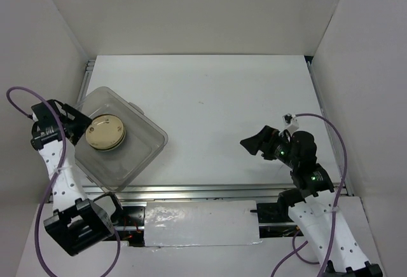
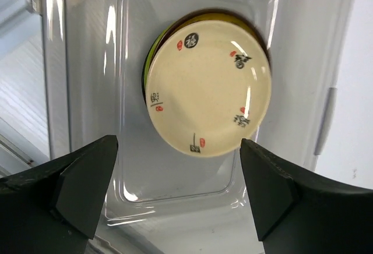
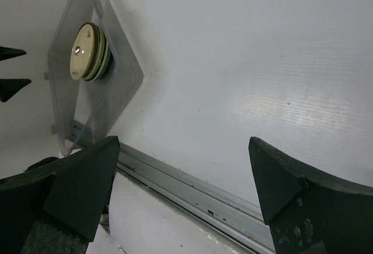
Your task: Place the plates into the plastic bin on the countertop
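A stack of plates [image 1: 106,133] sits inside the clear plastic bin [image 1: 143,142] at the left of the white countertop [image 1: 216,105]. The top plate is cream with small black and red marks [image 2: 208,87]; green and dark rims show under it. The stack also shows in the right wrist view [image 3: 87,52], inside the bin [image 3: 119,79]. My left gripper [image 1: 77,123] is open and empty at the bin's left edge; in its wrist view [image 2: 178,190] the fingers straddle the bin's near wall. My right gripper [image 1: 254,143] is open and empty above the countertop's right part, far from the bin.
Metal rails [image 1: 210,190] run along the near edge of the countertop and along its left side [image 1: 84,80]. White walls enclose the workspace on three sides. A purple cable [image 1: 337,143] loops beside the right arm.
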Action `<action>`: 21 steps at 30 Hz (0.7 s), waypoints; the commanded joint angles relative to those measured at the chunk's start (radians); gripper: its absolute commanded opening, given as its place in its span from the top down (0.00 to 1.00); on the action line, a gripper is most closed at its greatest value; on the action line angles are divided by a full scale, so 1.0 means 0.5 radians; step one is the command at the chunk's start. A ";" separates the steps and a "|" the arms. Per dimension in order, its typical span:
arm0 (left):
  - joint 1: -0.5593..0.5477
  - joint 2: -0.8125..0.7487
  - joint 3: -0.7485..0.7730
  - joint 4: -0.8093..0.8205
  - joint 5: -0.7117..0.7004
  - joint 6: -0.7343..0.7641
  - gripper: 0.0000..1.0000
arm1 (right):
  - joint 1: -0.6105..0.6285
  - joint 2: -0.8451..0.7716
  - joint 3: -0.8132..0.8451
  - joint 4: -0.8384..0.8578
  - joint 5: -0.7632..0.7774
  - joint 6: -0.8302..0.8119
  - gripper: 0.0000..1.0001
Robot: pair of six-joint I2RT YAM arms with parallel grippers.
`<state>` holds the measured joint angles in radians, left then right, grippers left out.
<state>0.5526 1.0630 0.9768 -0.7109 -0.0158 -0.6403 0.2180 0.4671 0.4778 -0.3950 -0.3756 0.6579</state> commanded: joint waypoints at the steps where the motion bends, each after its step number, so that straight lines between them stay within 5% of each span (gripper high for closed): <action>1: 0.005 -0.193 0.237 -0.133 -0.009 0.197 0.01 | 0.021 -0.008 0.307 -0.176 0.079 -0.195 0.00; 6: -0.374 -0.410 0.381 -0.293 0.359 0.388 0.01 | 0.076 0.047 0.896 -0.688 0.654 -0.361 0.00; 9: -0.623 -0.570 0.449 -0.443 0.277 0.385 0.01 | 0.254 0.072 1.203 -0.872 0.916 -0.349 0.00; 16: -0.780 -1.122 0.495 -0.747 0.044 0.452 0.01 | 0.273 -0.014 1.973 -1.458 1.046 -0.465 0.00; 21: -0.774 -1.491 0.562 -0.906 0.090 0.355 0.01 | 0.220 -0.136 2.314 -1.787 0.761 -0.595 0.00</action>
<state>0.1703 0.3683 1.2297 -1.0939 0.0307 -0.4484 0.3386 0.4324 1.5745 -1.1149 0.0589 0.4198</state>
